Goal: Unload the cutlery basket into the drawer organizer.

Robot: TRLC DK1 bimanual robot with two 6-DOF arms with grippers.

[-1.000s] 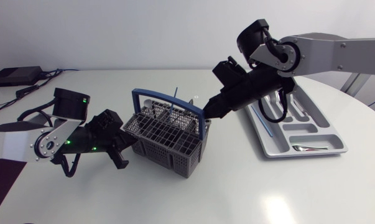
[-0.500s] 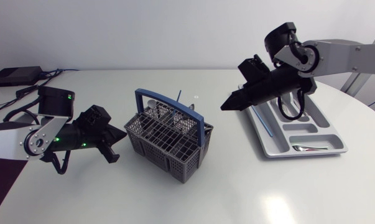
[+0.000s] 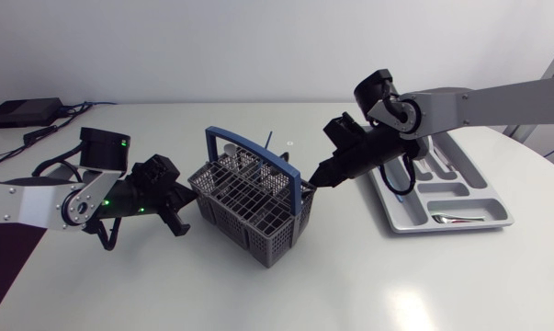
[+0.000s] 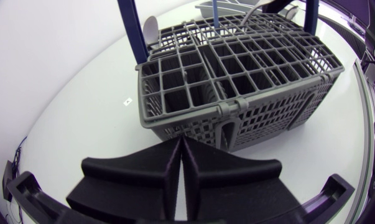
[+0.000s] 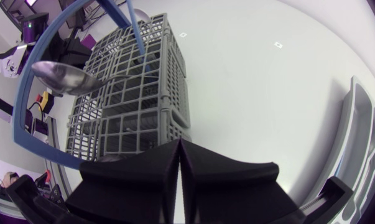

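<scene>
Since half a second ago the right gripper (image 3: 319, 178) has come down from over the bare table beside the drawer organizer (image 3: 483, 222) to the cutlery basket's edge. The left gripper (image 3: 177, 213) has edged nearer the basket's other side. Both pairs of fingers are pressed together with nothing in them (each wrist view shows only a seam between the wedges).

The basket stands just ahead of the left gripper. Below and ahead of the right one, a spoon (image 5: 66, 78) and a blue-handled piece (image 5: 136, 31) stand in its compartments.

My worry is the right gripper's tips, which sit close beside the blue handle (image 3: 258, 154). With the fingers closed, a descent would push rather than take. Nothing braces the basket, so it could skid or tip on the smooth white table (image 3: 350, 285). A spoon lifted out might also catch the handle.

Well behind the left gripper, at the table's far edge, lie a black box (image 3: 24, 112) and cables.
</scene>
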